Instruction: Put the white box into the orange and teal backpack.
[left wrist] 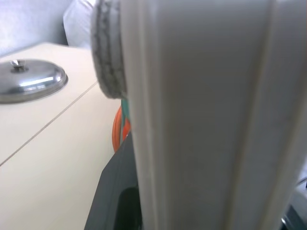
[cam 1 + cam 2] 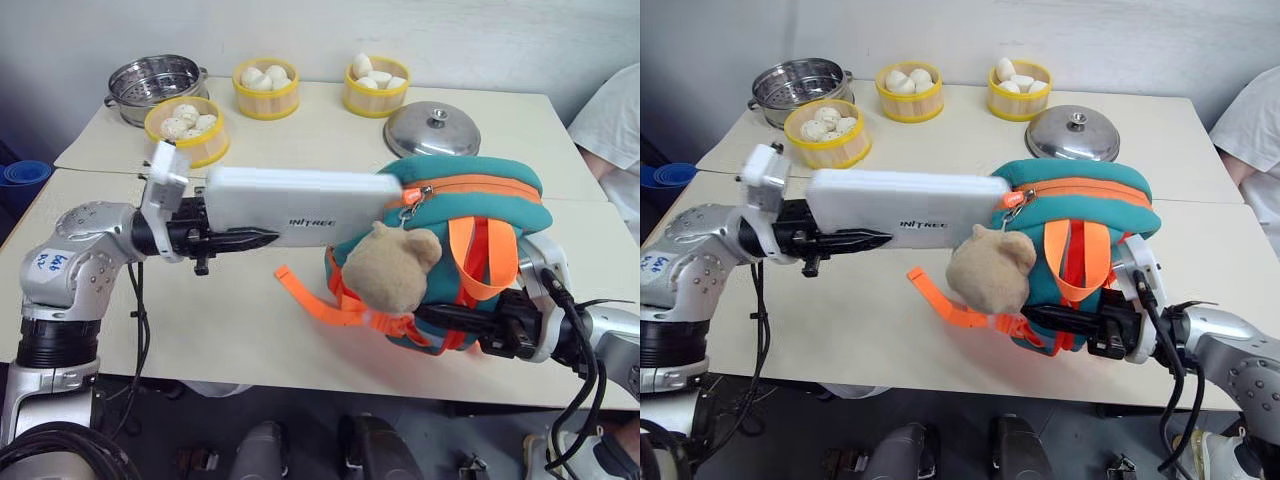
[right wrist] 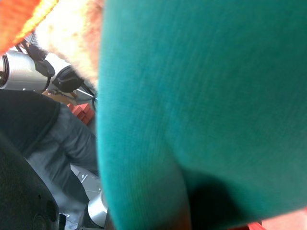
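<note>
From the head cameras, the left gripper (image 2: 235, 238) holds the white box (image 2: 290, 205) level above the table (image 2: 240, 340), fingers closed on its near end, its far end touching the zipped top of the orange and teal backpack (image 2: 470, 190). The right gripper (image 2: 450, 320) is clamped shut on the backpack's lower side, beside the plush toy (image 2: 392, 265).

At the left wrist, the box looms close, a steel lid (image 1: 29, 84) beyond.

At the right wrist, teal fabric presses against the camera.
</note>
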Motion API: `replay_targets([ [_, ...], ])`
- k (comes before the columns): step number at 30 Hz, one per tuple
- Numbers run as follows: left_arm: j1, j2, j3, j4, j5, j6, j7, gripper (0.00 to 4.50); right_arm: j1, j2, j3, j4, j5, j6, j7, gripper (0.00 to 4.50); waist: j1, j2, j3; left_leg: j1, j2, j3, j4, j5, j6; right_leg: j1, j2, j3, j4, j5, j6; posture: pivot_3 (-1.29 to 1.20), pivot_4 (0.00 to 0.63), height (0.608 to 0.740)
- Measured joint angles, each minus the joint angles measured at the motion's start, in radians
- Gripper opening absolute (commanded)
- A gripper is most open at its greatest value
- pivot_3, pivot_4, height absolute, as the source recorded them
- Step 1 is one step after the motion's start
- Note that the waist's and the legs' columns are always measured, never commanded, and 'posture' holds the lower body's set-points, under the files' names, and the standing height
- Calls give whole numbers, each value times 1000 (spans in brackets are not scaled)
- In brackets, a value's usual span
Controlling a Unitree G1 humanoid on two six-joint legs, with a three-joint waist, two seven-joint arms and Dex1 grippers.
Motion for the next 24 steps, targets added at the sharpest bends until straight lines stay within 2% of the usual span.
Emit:
replay_targets([
  [2, -53, 32, -70, 0, 74, -22, -16, 1338, 16, 0, -11, -7, 7, 6, -1, 45, 0, 0, 0, 0, 0, 0, 0, 0, 0, 0, 0, 0, 0, 0, 0, 0, 150, 740],
  [4, -167, 20, -159, -11, 150, -4, -11, 1338, 11, 0, -14, -8, 8, 8, -6, 45, 10, -1, 0, 0, 0, 0, 1, 0, 2, 1, 0, 0, 0, 1, 1, 0, 150, 740],
  [6, -260, -63, -233, -10, 192, 48, 12, 1338, 1, 1, -15, -7, 7, 8, -9, 45, 24, 0, 0, 0, -1, 0, 2, -2, 7, 2, -1, 1, 0, 1, 2, 0, 150, 740],
  [10, -334, -267, -337, 33, 223, 114, 70, 1338, -42, 17, 3, -5, -2, 6, -12, 45, 27, 0, 0, -6, -1, -1, 6, -2, 8, -2, 0, 1, 0, 2, 3, 0, 150, 740],
  [14, -403, -459, -395, 209, 322, 11, 145, 1338, -74, 55, 26, 1, -18, -2, -34, 45, 19, 0, 0, -9, 0, 0, 13, 0, 5, -4, 1, 1, 2, 2, 3, 0, 150, 740],
  [16, -402, -508, -395, 276, 343, -40, 164, 1338, -85, 65, 33, 1, -26, -4, -46, 45, 18, 0, 0, -9, 0, 0, 13, 0, 5, -4, 1, 1, 2, 2, 3, 0, 150, 740],
  [18, -399, -524, -367, 305, 341, -51, 165, 2050, -86, 74, 34, 1, -30, -5, -57, 0, 19, 0, 0, -9, 0, -1, 14, -1, 6, -4, 0, 0, 4, 2, 3, 0, 150, 740],
  [20, -380, -519, -333, 297, 318, -35, 147, 2567, -85, 82, 35, -1, -32, -8, -74, 0, 19, 0, 0, -9, 0, -1, 15, -3, 10, -4, 0, 1, 6, 2, 3, 0, 150, 740],
  [23, -338, -476, -273, 260, 241, 14, 79, 3424, -64, 109, 35, -16, -41, -14, -102, 0, 15, 0, 0, -8, 1, -1, 15, -2, 9, -4, 0, 1, 7, 2, 3, 0, 150, 740],
  [24, -330, -448, -259, 256, 215, 18, 40, 3697, -58, 116, 36, -23, -46, -15, -110, 0, 13, 0, 0, -8, 1, -1, 15, 1, 3, -5, 0, 1, 7, 1, 3, 0, 150, 740],
])
